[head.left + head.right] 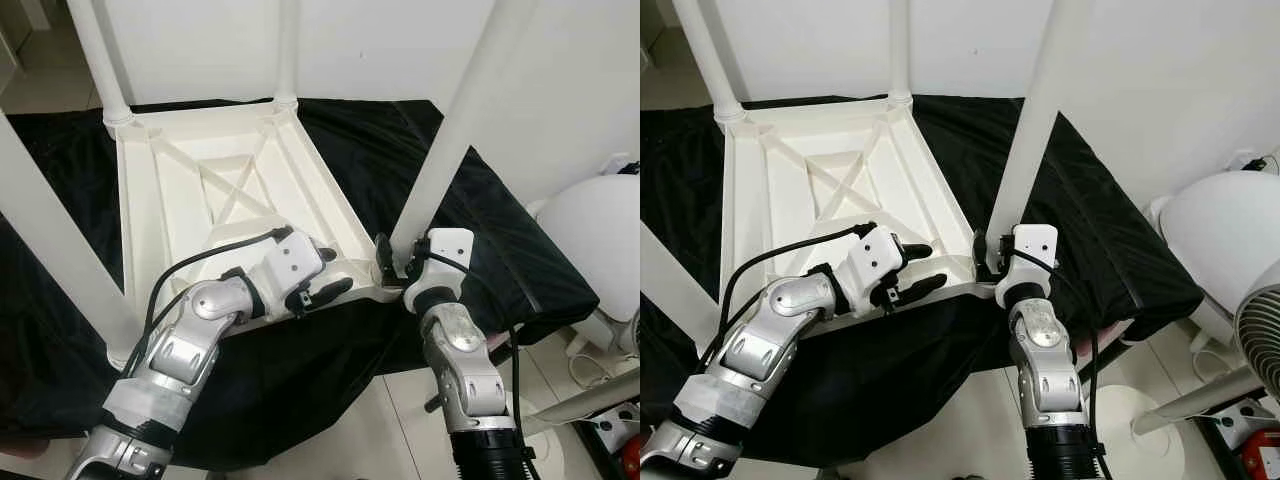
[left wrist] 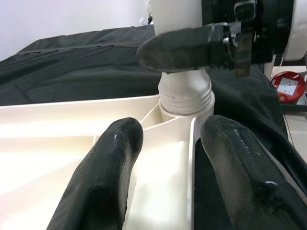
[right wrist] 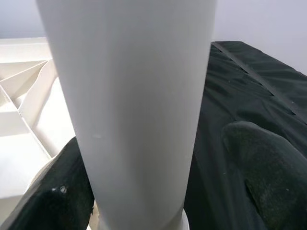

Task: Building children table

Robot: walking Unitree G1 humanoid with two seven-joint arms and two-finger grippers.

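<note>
Pincer right [image 1: 392, 262] | is open around leg [image 1: 450, 140] base; left pincer [image 1: 325, 275] straddles tabletop [image 1: 190, 200] rim.

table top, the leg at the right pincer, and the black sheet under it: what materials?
Table top: looks like moulded plastic, off-white with a slight sheen; cast ribs cross its underside. Leg: probably the same plastic, smooth and seamless. Black sheet: thin fabric, possibly synthetic; it wrinkles and shines faintly.
</note>
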